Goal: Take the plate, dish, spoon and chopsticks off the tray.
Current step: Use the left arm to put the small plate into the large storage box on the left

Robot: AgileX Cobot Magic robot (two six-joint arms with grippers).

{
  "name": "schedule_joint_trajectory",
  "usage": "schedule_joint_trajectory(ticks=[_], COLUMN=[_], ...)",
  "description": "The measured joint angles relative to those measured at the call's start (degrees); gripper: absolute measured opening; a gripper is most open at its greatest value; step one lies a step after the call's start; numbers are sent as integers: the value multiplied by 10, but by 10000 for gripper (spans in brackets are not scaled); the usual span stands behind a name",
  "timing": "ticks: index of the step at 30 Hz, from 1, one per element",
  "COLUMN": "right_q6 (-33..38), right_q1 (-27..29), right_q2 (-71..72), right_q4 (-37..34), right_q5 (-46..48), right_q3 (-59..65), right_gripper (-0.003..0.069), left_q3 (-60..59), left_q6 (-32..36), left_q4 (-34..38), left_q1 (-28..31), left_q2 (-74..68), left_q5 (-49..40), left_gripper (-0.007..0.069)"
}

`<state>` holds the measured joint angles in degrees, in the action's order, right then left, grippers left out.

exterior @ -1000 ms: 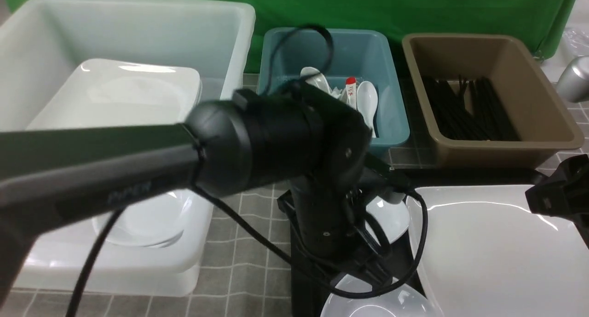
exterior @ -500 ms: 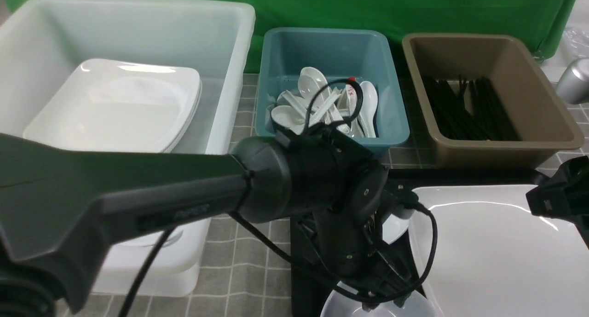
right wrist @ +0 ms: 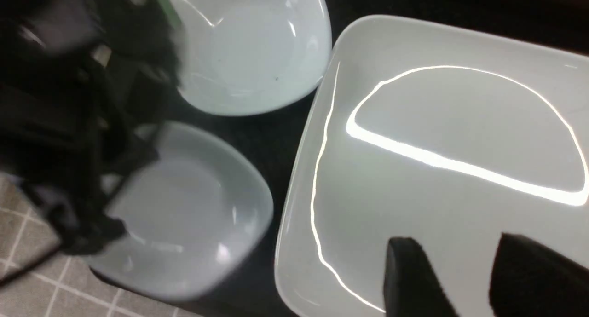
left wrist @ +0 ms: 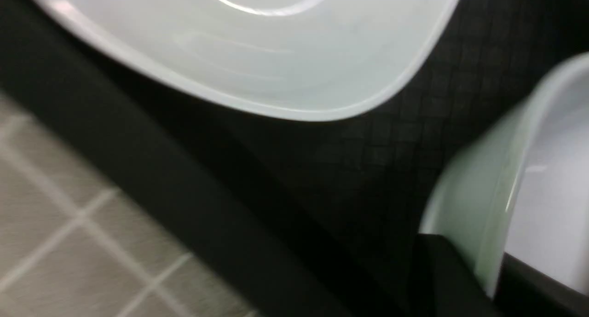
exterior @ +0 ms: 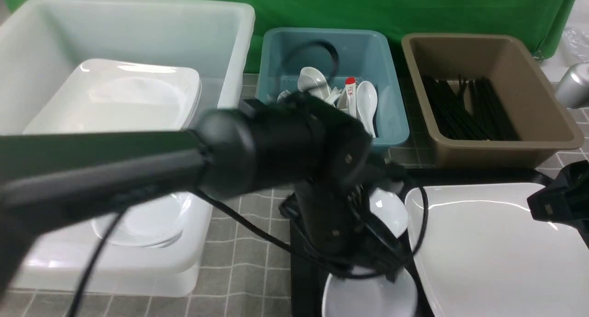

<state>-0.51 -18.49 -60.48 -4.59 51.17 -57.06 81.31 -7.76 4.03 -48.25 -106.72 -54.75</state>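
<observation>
On the black tray (exterior: 303, 280) lie the large white plate (exterior: 497, 248) and two small white dishes. My left gripper (exterior: 391, 273) is shut on the rim of the near dish (exterior: 368, 301). In the left wrist view its fingers (left wrist: 441, 271) pinch that dish's wall (left wrist: 478, 206). The far dish (exterior: 390, 210) lies just behind it. My right gripper (right wrist: 460, 257) hangs open over the plate (right wrist: 437, 137), with nothing between its fingers. No spoon or chopsticks show on the tray.
A big white tub (exterior: 138, 13) at the left holds plates and small dishes. Behind the tray, a teal tub (exterior: 391, 77) holds several white spoons and a brown tub (exterior: 543, 100) holds black chopsticks. My left arm (exterior: 138, 170) crosses the middle of the front view.
My left arm dipped to the near dish and has come back up a little. Its gripper closed on the dish's rim. The right arm has hardly moved.
</observation>
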Motion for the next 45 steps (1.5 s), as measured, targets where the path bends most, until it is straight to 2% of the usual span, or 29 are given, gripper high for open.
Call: schedule_joint_trajectory(ticks=[5, 9, 10, 11, 12, 13, 14, 17, 18, 19, 20, 21, 22, 25, 27, 33, 36, 37, 39, 40, 45], right_q6=[5, 99, 154, 164, 241, 265, 302, 334, 347, 349, 350, 350, 346, 324, 299, 284, 275, 264, 258, 254, 253], right_q1=[0, 0, 0, -1, -5, -10, -19, -45, -78, -98, -119, -123, -152, -204, -235, -268, -268, -268, -268, -268, -268], right_q2=[0, 0, 0, 0, 0, 0, -1, -6, -19, -28, -40, -42, -61, -101, -130, -166, -171, -172, -172, -172, -172], right_q4=[-19, -141, -210, -220, -289, -324, -363, -390, -393, -392, -388, -387, -376, -341, -314, -298, -294, -288, -285, -283, -281], right_q5=[-10, -49, -60, -61, -72, -77, -82, -90, -93, -93, -90, -90, -86, -74, -64, -56, -56, -56, -55, -52, -28], right_q3=[2, 2, 2, 2, 2, 2, 0, -13, -36, -51, -67, -70, -94, -141, -172, -200, -202, -202, -202, -202, -202], right_gripper=[294, 273, 239, 231, 152, 118, 74, 43, 33, 30, 29, 29, 28, 28, 28, 27, 27, 27, 27, 27, 27], left_q3=[7, 11, 12, 12, 10, 8, -3, -30, -59, -77, -95, -99, -119, -138, -139, -142, -142, -142, -142, -142, -124], left_q6=[-10, 13, 23, 23, 34, 41, 56, 89, 136, 163, 210, 210, 271, 346, 368, 376, 373, 358, 338, 290, 191], left_q4=[10, 64, 70, 71, 72, 73, 74, 87, 108, 125, 143, 147, 171, 195, 202, 207, 192, 169, 147, 95, -15], left_q1=[52, 173, 217, 225, 288, 312, 368, 443, 496, 523, 544, 548, 569, 583, 585, 579, 560, 545, 535, 521, 509], left_q2=[112, 236, 265, 269, 298, 307, 322, 331, 330, 324, 316, 314, 298, 256, 228, 169, 158, 155, 153, 153, 158], left_q5=[-2, -6, -12, -16, -37, -45, -57, -63, -59, -56, -53, -52, -50, -50, -47, -12, 5, 15, 21, 26, 11], left_gripper=[29, 29, 29, 29, 29, 29, 29, 29, 29, 29, 29, 29, 29, 29, 29, 41, 100, 162, 209, 321, 496])
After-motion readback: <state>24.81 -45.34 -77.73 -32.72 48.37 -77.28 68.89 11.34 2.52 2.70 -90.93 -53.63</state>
